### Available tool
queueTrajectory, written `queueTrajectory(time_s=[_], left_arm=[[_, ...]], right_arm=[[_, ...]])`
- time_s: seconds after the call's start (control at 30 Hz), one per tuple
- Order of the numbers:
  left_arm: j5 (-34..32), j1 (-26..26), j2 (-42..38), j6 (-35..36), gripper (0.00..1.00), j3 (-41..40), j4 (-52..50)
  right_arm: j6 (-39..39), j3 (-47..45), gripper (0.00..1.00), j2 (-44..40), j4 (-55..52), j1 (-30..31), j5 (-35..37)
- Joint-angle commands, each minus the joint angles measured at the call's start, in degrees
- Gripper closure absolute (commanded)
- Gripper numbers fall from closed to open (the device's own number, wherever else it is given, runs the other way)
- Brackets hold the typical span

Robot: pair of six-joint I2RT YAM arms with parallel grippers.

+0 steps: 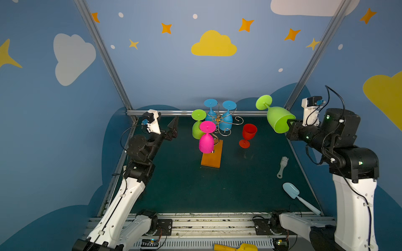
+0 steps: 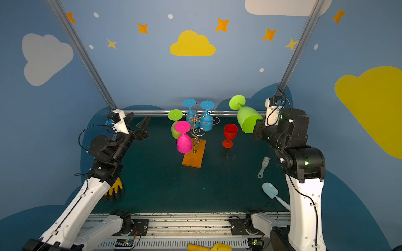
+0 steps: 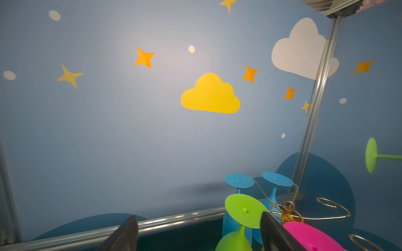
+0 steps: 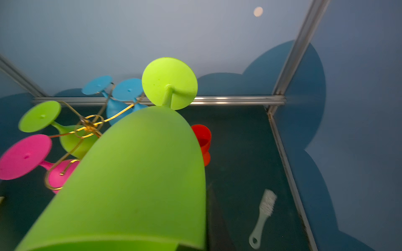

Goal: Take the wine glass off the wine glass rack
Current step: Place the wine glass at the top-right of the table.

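1. The right gripper (image 1: 291, 124) is clamped on the rim of a lime-green plastic wine glass (image 1: 277, 118). It holds the glass in the air at about 2 o'clock from the thin gold wire rack on its orange-brown wooden base (image 1: 213, 159), well apart from the scroll arms. The glass is tilted, its round foot pointing up toward 11 o'clock.
2. The left gripper (image 2: 137, 122) hovers at 9 o'clock of the rack, fingers spread wide and empty.
3. A bright pink glass (image 1: 206, 143), a second lime-green glass (image 1: 196, 130) and two blue glasses (image 1: 226, 121) hang upside down on the rack. A red glass (image 1: 248, 132) stands upright on the dark mat at 3 o'clock of the rack.
4. The lift-off looks done. To finish well:
   - keep the foot away from the wire curls;
   - turn the glass slowly, since a hold on the rim alone may slip;
   - set it down on bare mat, clear of the red glass and the pale brush (image 1: 282, 167) at 4 o'clock.
5. No brand, label or writing can be read anywhere.
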Motion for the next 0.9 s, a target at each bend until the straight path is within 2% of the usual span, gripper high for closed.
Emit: queueTrajectory(time_s=[0.0,0.17,0.37,0.87], left_arm=[[-0.9,2.4,-1.5,-2.6,0.13,-3.9,-1.3],[-0.1,4.4,-2.3,-3.6,0.12,-6.8,-1.0],[0.4,6.1,-3.6,-3.1,0.12,-7.4,-1.9],[-0.8,6.4,-5.0,-0.8,0.11,-8.3,-2.7]], right_arm=[[-3.7,0.2,1.0,3.2,-10.2,-0.7,10.1],[-3.7,-3.5,1.0,7.5,-10.9,-2.6,11.4],[-3.6,-3.8,1.0,15.8,-12.2,-3.9,11.7],[-4.1,6.0,1.0,37.2,-15.6,-6.7,7.6]])
